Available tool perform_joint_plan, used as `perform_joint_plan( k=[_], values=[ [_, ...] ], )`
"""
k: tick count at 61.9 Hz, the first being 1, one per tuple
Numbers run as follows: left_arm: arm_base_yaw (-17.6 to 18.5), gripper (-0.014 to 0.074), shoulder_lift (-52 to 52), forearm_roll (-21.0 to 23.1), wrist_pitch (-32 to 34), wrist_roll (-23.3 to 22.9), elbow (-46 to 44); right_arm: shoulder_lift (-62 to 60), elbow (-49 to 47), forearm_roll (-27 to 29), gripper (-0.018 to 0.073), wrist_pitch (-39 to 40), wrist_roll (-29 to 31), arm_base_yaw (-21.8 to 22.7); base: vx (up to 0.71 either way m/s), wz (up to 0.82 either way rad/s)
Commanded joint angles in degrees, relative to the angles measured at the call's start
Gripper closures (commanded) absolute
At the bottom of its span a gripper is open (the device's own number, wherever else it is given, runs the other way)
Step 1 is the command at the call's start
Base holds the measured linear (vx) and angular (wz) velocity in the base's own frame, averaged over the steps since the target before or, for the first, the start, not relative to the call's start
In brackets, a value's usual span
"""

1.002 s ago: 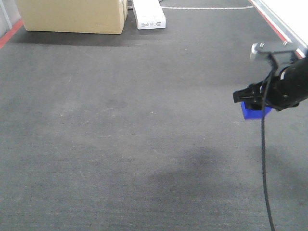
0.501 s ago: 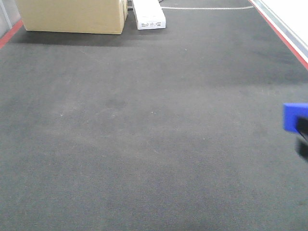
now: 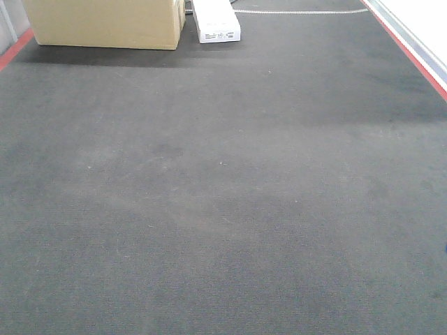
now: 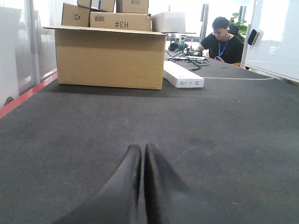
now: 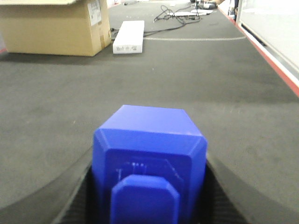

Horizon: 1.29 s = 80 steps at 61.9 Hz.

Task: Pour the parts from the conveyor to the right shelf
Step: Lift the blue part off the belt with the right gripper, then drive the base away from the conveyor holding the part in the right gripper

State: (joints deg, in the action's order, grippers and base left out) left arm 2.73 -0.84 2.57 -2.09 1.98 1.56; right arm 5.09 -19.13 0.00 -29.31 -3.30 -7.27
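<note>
The blue part (image 5: 149, 149), a boxy block with a stub facing the camera, is held between the black fingers (image 5: 81, 186) of my right gripper (image 5: 149, 163), which is shut on it above the conveyor (image 5: 56, 93). In the exterior view the dark grey conveyor (image 3: 223, 181) fills the frame, and neither gripper nor the part shows there. My left gripper (image 4: 142, 148) is shut with its fingertips together and nothing between them, well above the conveyor (image 4: 224, 121). The right shelf is out of view.
A large cardboard box (image 3: 105, 24) and a flat white box (image 3: 216, 21) stand at the belt's far end. Red edging (image 3: 412, 56) runs along the right side. A seated person (image 4: 223, 39) and cables (image 4: 189, 58) are beyond the boxes.
The right arm, holding the blue part, has swung to the right and left the exterior view. The belt and boxes are unchanged.
</note>
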Motion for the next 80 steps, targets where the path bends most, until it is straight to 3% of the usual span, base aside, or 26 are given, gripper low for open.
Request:
perform_joint_plan(
  k=[1,80],
  values=[
    [0.43,0.0603,-0.67,0.03,4.38,-0.45,1.81,0.57,-0.72,-0.99,0.0565,4.94,0.56,0.09,0.00,0.00],
    [0.43,0.0603,-0.67,0.03,4.38,-0.45,1.81,0.84,-0.72,-2.18,0.0565,5.76,0.22,0.15,-0.01,0.00]
  ],
)
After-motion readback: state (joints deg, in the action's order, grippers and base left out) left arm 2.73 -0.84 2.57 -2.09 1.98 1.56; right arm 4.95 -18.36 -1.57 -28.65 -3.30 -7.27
